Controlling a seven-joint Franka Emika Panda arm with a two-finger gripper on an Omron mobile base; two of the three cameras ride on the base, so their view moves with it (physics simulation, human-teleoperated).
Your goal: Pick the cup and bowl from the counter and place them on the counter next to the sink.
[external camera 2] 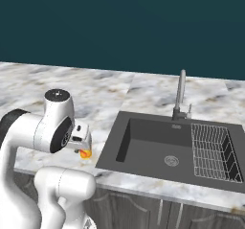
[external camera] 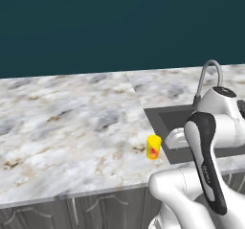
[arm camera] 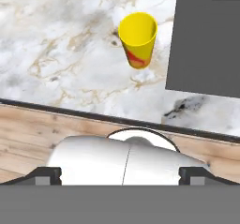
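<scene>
Already beside the basin: yellow tapered plastic cup with a red mark [arm camera: 138, 40] stands upright on the white-and-grey marble surface [external camera: 72, 127], just left of the dark grey recessed sink [external camera 2: 167, 151].
Pincer [arm camera: 120, 175] spread wide, holding nothing, hanging back above the surface edge. Bowl likely next; keep clear of the cup when swinging away.
</scene>
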